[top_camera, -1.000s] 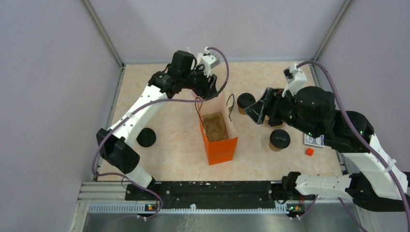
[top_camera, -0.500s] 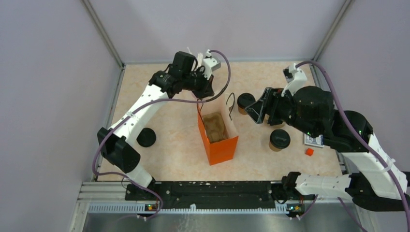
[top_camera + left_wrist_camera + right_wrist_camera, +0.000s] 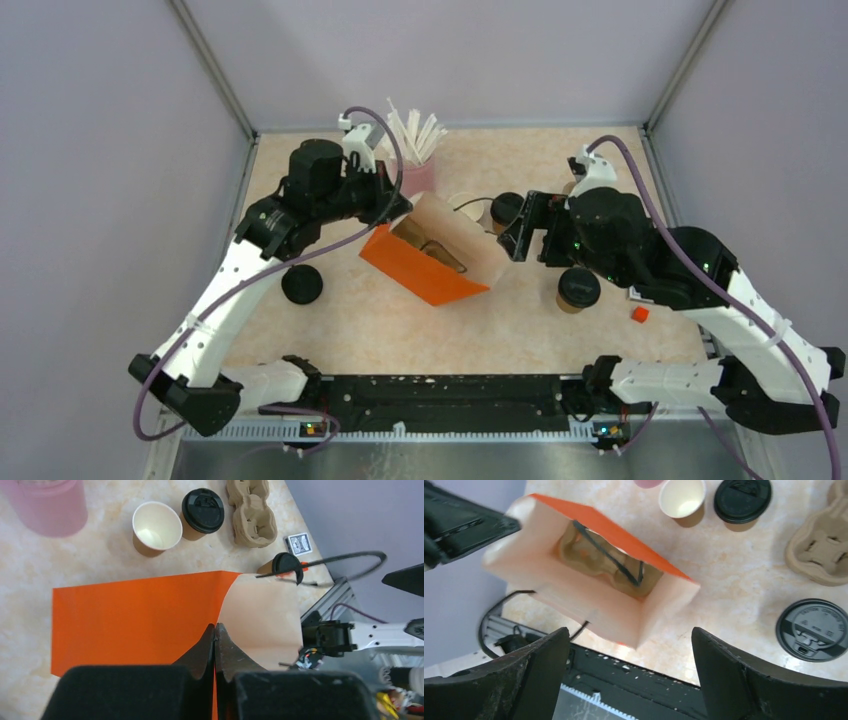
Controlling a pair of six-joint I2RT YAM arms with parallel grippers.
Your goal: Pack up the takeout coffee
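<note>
No coffee is packed yet, as far as I can see: the orange bag contains only a pulp carrier (its inside is partly shadowed). One lidded cup, a second lidded cup and an open cup stand on the table near the bag. The left gripper is pinched completely on the bag's rim and holds it tilted. The right gripper is spread wide before the bag's mouth, holding nothing.

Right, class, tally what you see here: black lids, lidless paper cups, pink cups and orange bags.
Lids: 3
Lidless cup: 1
Pink cup: 1
Bag: 1
Total: 6
</note>
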